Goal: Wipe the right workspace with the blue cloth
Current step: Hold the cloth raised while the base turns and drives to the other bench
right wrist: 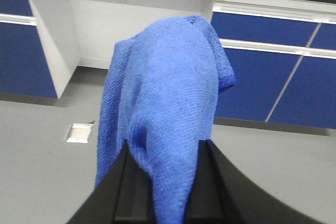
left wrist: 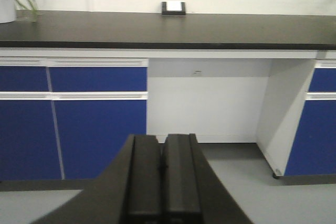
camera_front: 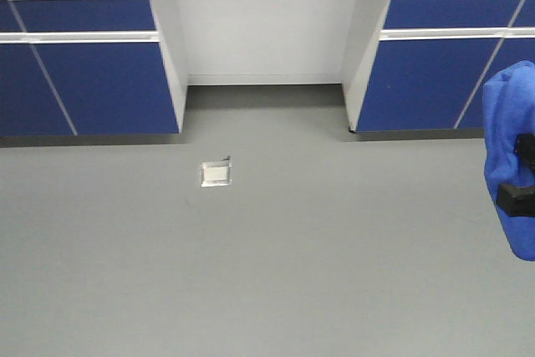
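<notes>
Risk: blue cloth, pinched loosely by right gripper, slips mid-wipe on black benchtop. Left gripper closed, empty.

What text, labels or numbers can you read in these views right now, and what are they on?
No text is readable in any view.
On the socket box on the black benchtop: white face, looks blank.
On the floor plate: no marking visible.
The small mark on the white back panel: too small to read.
On the blue cloth and the blue cabinet doors: no label showing.
</notes>
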You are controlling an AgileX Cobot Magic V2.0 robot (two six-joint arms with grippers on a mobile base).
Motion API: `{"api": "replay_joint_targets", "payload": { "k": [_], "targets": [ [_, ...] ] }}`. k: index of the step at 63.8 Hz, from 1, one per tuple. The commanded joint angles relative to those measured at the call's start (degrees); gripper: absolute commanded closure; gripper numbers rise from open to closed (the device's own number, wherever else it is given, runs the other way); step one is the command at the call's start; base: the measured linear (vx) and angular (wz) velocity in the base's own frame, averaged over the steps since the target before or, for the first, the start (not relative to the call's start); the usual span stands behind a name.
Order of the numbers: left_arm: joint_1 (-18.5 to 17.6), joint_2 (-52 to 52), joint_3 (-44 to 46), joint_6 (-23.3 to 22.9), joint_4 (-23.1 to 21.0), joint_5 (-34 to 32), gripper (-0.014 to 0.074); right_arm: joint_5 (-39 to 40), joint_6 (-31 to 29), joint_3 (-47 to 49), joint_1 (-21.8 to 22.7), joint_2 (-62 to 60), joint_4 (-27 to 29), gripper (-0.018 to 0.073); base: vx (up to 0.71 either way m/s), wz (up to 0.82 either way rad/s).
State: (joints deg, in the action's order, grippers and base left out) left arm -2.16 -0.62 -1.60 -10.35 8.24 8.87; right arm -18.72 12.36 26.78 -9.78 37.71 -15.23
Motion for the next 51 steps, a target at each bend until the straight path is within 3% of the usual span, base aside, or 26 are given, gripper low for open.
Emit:
{"api": "replay_joint_targets", "payload": {
  "k": [1,28,51],
  "targets": [
    [-0.3,-0.9,-1.7,-0.5,0.1,-4.8,0.0602,4.3,-0.2,1.7,0.0,0.0,-1.0,0.0564,0.08,-0.36],
    [-0.3,-0.9,-1.7,-0.5,0.1,-4.8,0.0602,4.2,-0.2,1.7,0.0,0.0,-1.0,0.0564,0.14,-0.27],
    [-0.3,-0.9,-1.7,-0.5,0.1,-4.8,0.0602,4.0,-0.2,1.7,0.0,0.0,-1.0,0.0564,0.24,-0.05]
  ]
}}
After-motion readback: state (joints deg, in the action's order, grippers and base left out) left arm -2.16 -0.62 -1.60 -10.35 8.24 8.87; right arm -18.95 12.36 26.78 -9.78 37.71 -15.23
